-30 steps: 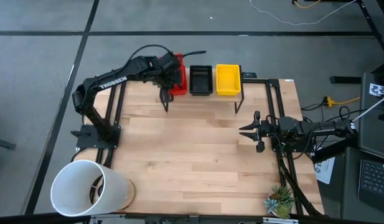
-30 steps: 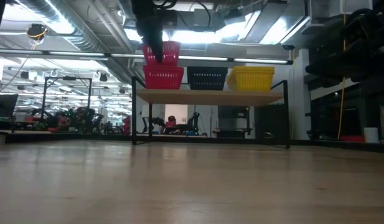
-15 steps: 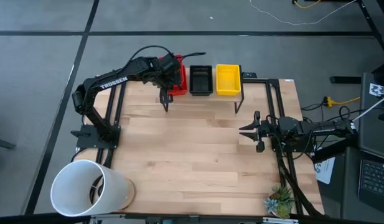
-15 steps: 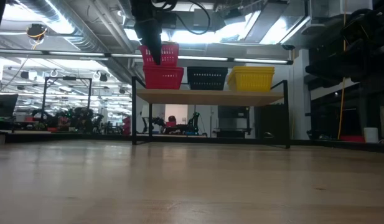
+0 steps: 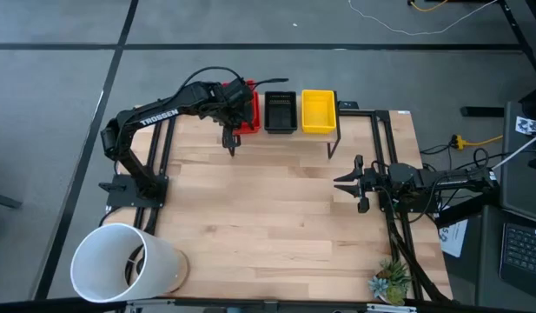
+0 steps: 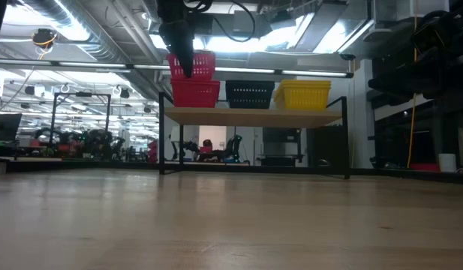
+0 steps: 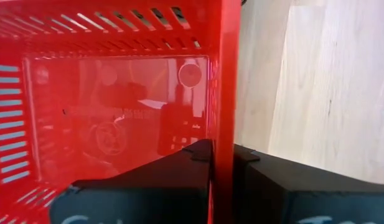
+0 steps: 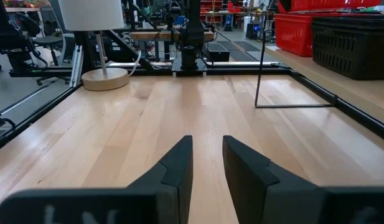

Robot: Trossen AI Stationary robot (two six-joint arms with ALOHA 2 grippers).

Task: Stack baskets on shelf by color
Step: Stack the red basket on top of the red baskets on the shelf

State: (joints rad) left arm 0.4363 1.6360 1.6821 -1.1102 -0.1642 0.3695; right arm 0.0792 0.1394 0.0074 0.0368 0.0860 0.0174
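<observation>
The low narrow shelf with a light wood plank top (image 6: 254, 114) stands at the tabletop's (image 5: 276, 226) 12 o'clock edge. On it, three stacks sit in a row: red mesh baskets (image 6: 195, 93) at the 9 o'clock end, black mesh baskets (image 5: 280, 111) in the middle, yellow mesh baskets (image 5: 319, 110) at the 3 o'clock end. The left gripper (image 7: 220, 155) holds another red mesh basket (image 6: 192, 65) by its wall, just above the red stack. The large white table lamp stands at the tabletop's 7 o'clock corner. The right gripper (image 5: 346, 183) waits at 3 o'clock, with a small green plant (image 5: 390, 280) at 5 o'clock.
</observation>
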